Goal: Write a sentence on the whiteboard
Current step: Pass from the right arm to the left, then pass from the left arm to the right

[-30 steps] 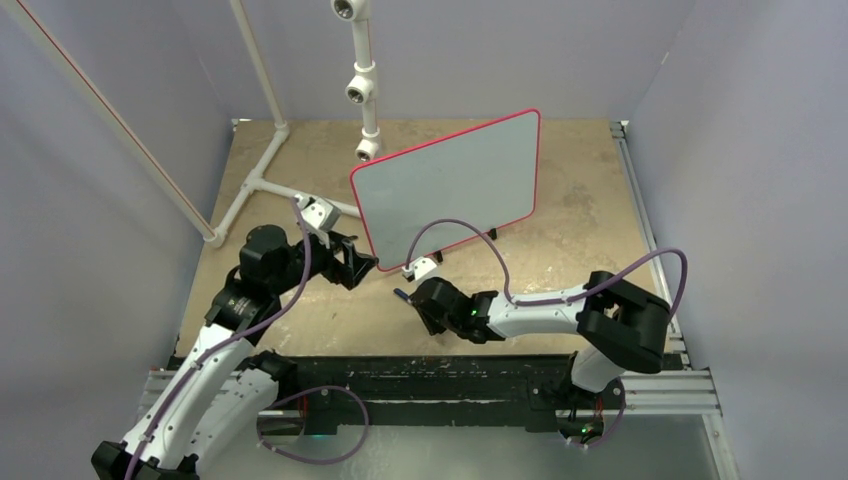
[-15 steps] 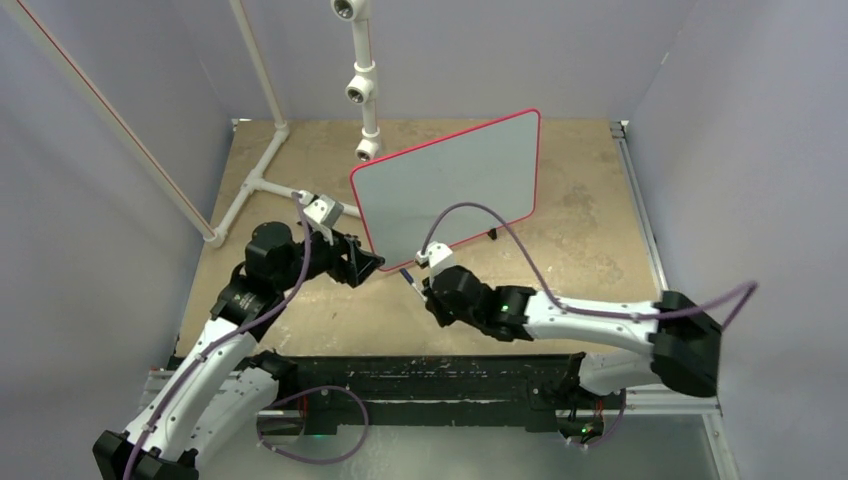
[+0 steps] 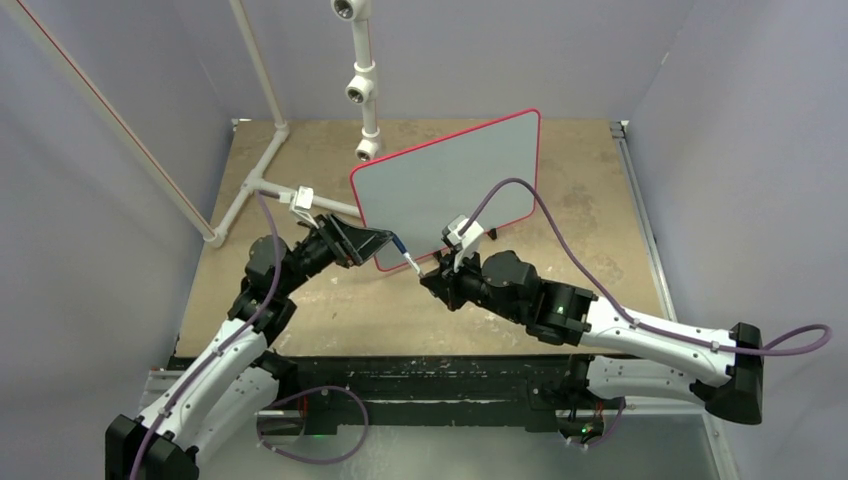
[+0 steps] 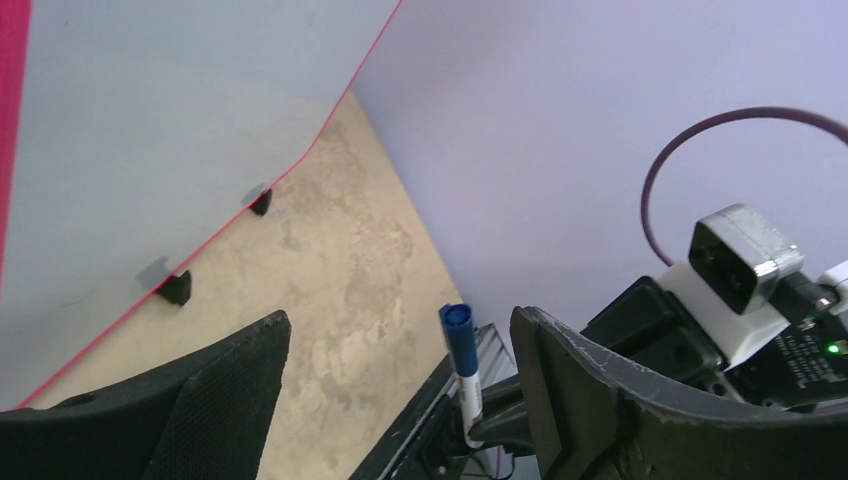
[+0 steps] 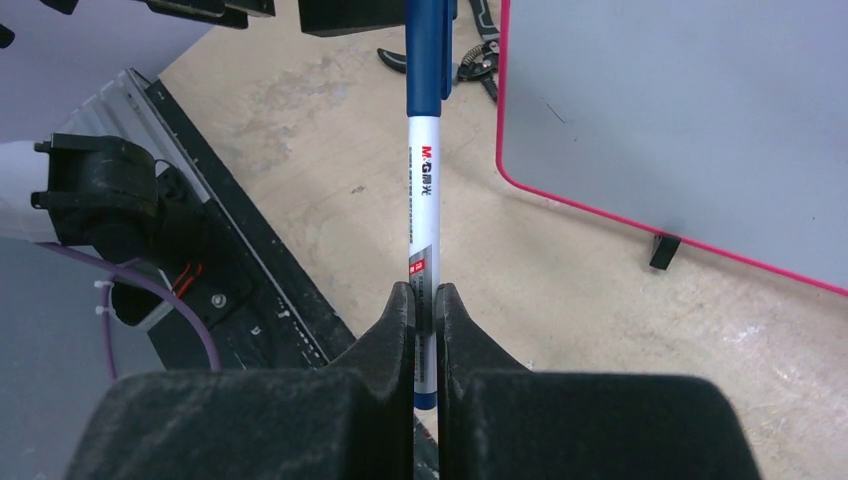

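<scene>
counter point(image 3: 575, 235): bare tan board. whiteboard point(image 3: 450, 180) stands at the back-centre on its small black feet point(image 5: 662, 250), leaning back. red frame, pale grey face. no sentence on it yet, no blue ink that i can see in any view.

left claw point(image 4: 400, 325) is open wide and holds nothing. it sits just beside the board's lower-left corner. right claw point(image 5: 422, 295) is clamped tight on the tail end of a marker point(image 5: 423, 200), white barrel, blue cap point(image 4: 458, 335) on.

key relation: the marker's long axis runs from the right claw straight toward the left claw, cap end first. from the left wrist view the cap stands in the gap between the left fingers, nearer the right-hand one. can't tell if it touches.

my read: this is the uncapping step. left arm is the near one for the cap, so it needs to shut on the cap and pull along the axis. the board is just past both claws, so the reach to its face should be short. risk is a skewed pinch twisting the marker in the right claw.
</scene>
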Controlling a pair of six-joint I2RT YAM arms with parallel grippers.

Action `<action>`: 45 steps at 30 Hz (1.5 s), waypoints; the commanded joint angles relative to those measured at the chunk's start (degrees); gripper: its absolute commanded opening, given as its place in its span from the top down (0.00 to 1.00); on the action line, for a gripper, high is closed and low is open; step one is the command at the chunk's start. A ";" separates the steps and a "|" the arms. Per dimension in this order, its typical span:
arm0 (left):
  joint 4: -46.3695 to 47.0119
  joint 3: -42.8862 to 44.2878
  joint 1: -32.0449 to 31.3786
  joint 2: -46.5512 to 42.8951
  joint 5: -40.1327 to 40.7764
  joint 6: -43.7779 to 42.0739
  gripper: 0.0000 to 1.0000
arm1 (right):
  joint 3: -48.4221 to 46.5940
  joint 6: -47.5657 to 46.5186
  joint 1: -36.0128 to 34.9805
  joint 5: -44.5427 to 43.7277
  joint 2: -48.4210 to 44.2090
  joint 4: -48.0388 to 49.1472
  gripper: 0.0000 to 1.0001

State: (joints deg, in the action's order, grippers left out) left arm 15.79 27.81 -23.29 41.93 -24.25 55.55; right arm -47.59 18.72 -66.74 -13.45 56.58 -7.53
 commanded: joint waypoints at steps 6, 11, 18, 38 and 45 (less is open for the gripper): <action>10.84 -0.33 -0.40 3.93 -2.64 7.83 0.20 | -5.08 -4.34 -0.32 1.21 1.89 -0.96 1.00; 10.75 -0.25 -0.86 5.94 -3.35 8.09 0.38 | -6.43 -5.62 -0.32 1.66 3.44 -1.85 1.00; 10.65 0.16 -1.75 7.52 -4.20 8.00 0.61 | -8.02 -6.19 -0.32 1.41 4.64 -2.56 1.00; 31.50 -11.54 -2.15 2.20 9.31 30.80 1.00 | 12.44 11.16 -0.32 1.94 -11.14 35.67 0.15; 35.10 -12.05 -2.18 2.63 10.41 33.35 1.00 | 13.37 14.38 -0.32 -1.65 -6.37 43.73 0.19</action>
State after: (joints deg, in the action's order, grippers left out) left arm 43.99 15.99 -25.26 44.62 -15.51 85.60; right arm -34.11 29.63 -67.00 -12.82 47.72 26.72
